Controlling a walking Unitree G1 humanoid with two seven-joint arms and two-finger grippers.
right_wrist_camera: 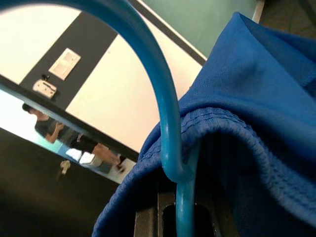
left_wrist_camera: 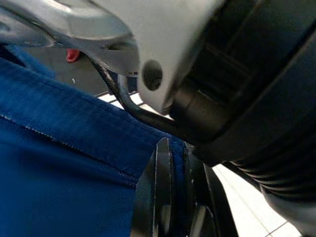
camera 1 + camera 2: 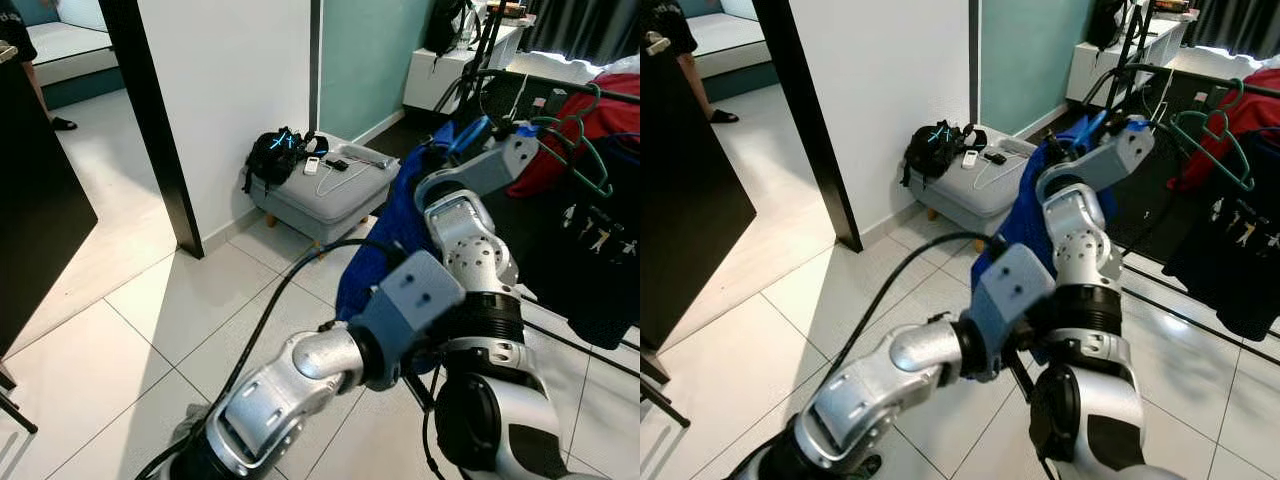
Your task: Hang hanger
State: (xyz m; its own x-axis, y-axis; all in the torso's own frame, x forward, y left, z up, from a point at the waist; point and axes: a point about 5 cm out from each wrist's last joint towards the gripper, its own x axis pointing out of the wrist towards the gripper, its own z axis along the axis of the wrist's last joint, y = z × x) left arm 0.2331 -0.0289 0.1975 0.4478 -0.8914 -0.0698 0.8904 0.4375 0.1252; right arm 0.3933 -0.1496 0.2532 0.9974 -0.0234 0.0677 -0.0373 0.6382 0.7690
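Right gripper (image 1: 177, 217) raised toward 1 o'clock, closed on neck of blue curved plastic hanger (image 1: 165, 113) draped with blue knit fabric garment (image 3: 385, 235), beside black metal clothes rack (image 3: 560, 85). Left gripper (image 2: 170, 197) low at 4 o'clock, against the blue cloth; opening not discernible. Grey padded footstool (image 3: 330, 195) at 11 o'clock.

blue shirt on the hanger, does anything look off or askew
The blue shirt hangs bunched beside the right arm, its collar gathered against the blue hanger neck in the right gripper rather than spread. Nothing looks damaged.
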